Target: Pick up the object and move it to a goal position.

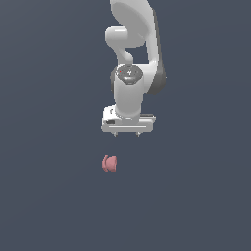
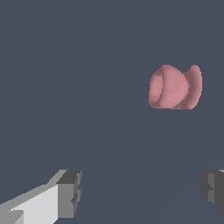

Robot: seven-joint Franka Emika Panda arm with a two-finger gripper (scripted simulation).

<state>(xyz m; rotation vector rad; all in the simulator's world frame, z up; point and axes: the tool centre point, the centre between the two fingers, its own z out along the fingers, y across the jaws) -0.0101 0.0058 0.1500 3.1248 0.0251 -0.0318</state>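
Hanging from the white, jointed robot arm, the white two-fingered gripper is seen above the plain dark grey-blue ground, with nothing held. Its grey-tipped fingers are spread wide apart in the wrist view, with bare ground between them.

A small pink-red lumpy object, roughly spool-shaped with a pinched middle, is found apart from the gripper, below it in the exterior view and slightly toward that view's left. In the wrist view the same object is shown off to one side of the gap between the fingers, not centred in it. Whether it rests on the ground cannot be told, since no shadow or contact line is rendered.

The step in hand is judged to be the approach, before any grasp. For the next move, the gripper would need to be shifted sideways until the object is centred between the fingers, then lowered around its pinched middle and closed. No goal marker is visible in either view.
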